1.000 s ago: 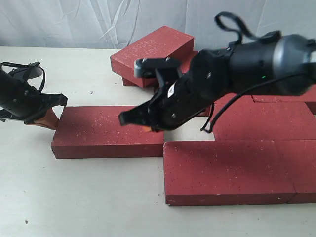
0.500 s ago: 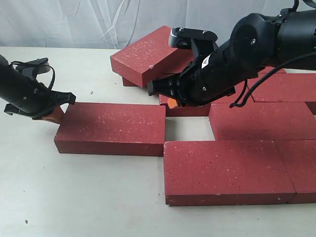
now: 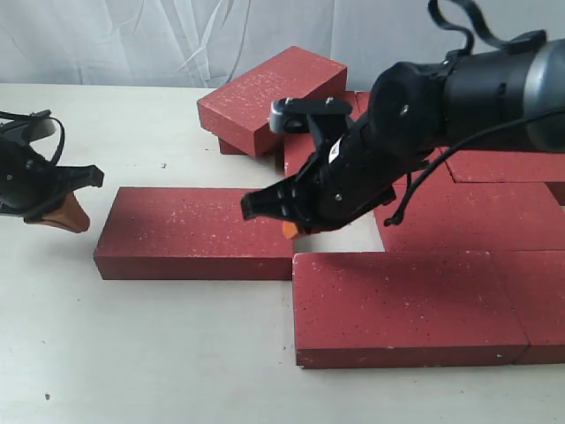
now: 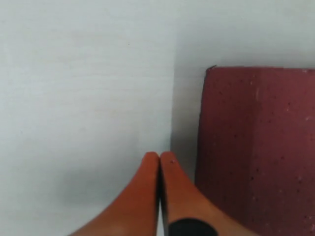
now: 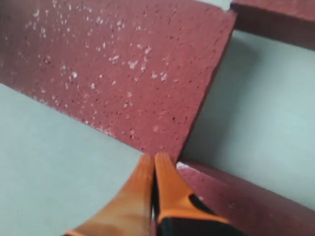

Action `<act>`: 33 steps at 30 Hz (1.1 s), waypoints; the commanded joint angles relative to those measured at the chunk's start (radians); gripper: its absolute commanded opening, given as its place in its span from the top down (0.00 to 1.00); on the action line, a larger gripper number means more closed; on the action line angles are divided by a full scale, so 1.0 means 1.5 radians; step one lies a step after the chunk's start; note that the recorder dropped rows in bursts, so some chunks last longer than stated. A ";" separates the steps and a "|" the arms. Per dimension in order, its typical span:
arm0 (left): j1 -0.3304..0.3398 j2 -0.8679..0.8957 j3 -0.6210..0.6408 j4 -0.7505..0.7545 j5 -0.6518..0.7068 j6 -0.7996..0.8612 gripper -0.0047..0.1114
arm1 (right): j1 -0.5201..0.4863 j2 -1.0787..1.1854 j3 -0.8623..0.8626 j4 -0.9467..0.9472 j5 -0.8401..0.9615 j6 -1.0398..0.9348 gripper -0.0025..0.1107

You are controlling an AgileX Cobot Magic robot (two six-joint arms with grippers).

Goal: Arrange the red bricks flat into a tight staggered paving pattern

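Left of frame centre, the loose brick (image 3: 199, 231) lies flat with a gap to the laid bricks (image 3: 406, 305); looks heavy, rigid, gritty, too big to pinch, so shove its short end, with left gripper (image 3: 69, 215) and right gripper (image 3: 289, 228) both pinched together, empty.

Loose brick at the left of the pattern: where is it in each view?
Exterior: brick lies flat, left of centre.
Left wrist: brick fills the picture's right side, beside the left fingers.
Right wrist: brick fills the upper left, its corner at the right fingers.
Shared landmark: pale table.
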 commanded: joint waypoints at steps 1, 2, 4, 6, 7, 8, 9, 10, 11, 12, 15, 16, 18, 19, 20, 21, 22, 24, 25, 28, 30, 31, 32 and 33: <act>0.003 -0.005 0.000 0.012 0.025 -0.002 0.96 | 0.030 0.036 -0.003 -0.004 0.000 -0.005 0.98; 0.003 -0.004 0.000 0.013 0.029 -0.002 0.96 | 0.034 0.045 -0.003 -0.004 -0.002 -0.005 0.98; 0.003 -0.002 0.000 0.013 0.034 0.000 0.96 | 0.040 0.059 -0.003 -0.002 -0.007 -0.005 0.98; -0.003 0.000 0.000 0.016 0.034 0.000 0.96 | 0.040 0.072 -0.003 0.000 -0.017 -0.005 0.98; -0.006 0.000 0.000 0.018 0.034 0.000 0.96 | 0.040 0.076 -0.003 0.000 -0.021 -0.005 0.98; -0.011 0.000 0.000 0.018 0.034 0.000 0.96 | 0.040 0.082 -0.003 0.000 -0.026 -0.005 0.98; -0.017 0.000 0.000 0.018 0.034 0.002 0.96 | 0.040 0.087 -0.003 0.000 -0.033 -0.005 0.98; -0.024 0.000 0.000 0.023 0.034 0.003 0.96 | 0.040 0.091 -0.003 0.000 -0.038 -0.005 0.98; -0.030 0.000 0.000 0.023 0.032 0.003 0.96 | 0.040 0.094 -0.003 0.000 -0.045 -0.005 0.98; -0.033 0.000 0.000 0.024 0.030 0.003 0.96 | 0.040 0.097 -0.003 0.000 -0.051 -0.005 0.98; -0.038 0.000 0.000 0.025 0.026 0.003 0.96 | 0.040 0.098 -0.003 0.000 -0.066 -0.005 0.98; -0.038 0.000 0.000 0.025 0.026 0.003 0.96 | 0.040 0.098 -0.003 0.000 -0.069 -0.005 0.98; -0.038 0.000 0.000 0.026 0.024 0.003 0.96 | 0.038 0.098 -0.003 0.000 -0.071 -0.005 0.98; -0.038 0.000 0.000 0.025 0.024 0.003 0.96 | 0.038 0.098 -0.003 -0.004 -0.071 -0.005 0.98; -0.038 0.000 0.000 0.025 0.024 0.003 0.96 | 0.038 0.098 -0.003 -0.007 -0.071 -0.005 0.98; -0.038 0.000 0.000 0.025 0.024 0.003 0.96 | 0.038 0.098 -0.003 -0.009 -0.071 -0.005 0.98; -0.038 0.000 0.000 0.025 0.024 0.003 0.96 | 0.038 0.098 -0.003 -0.009 -0.069 -0.005 0.98; -0.038 0.000 0.000 0.025 0.024 0.003 0.96 | 0.038 0.098 -0.003 -0.007 -0.061 -0.005 0.98; -0.038 0.000 0.000 0.025 0.024 0.003 0.96 | 0.038 0.098 -0.003 -0.001 -0.054 -0.005 0.98; -0.038 0.000 0.000 0.025 0.023 0.003 0.96 | 0.038 0.088 -0.003 0.016 -0.023 -0.005 0.98; -0.038 0.000 0.000 0.027 0.018 0.003 0.96 | 0.038 0.069 -0.003 0.009 -0.008 -0.005 0.98; -0.038 0.000 0.000 0.028 0.017 0.003 0.96 | 0.038 0.059 -0.003 0.002 -0.007 -0.005 0.98; -0.038 0.000 0.000 0.028 0.012 0.003 0.96 | 0.038 0.047 -0.003 -0.003 -0.007 -0.005 0.98; -0.038 0.000 0.000 0.028 0.010 0.003 0.96 | 0.037 0.033 -0.003 -0.014 -0.011 -0.005 0.98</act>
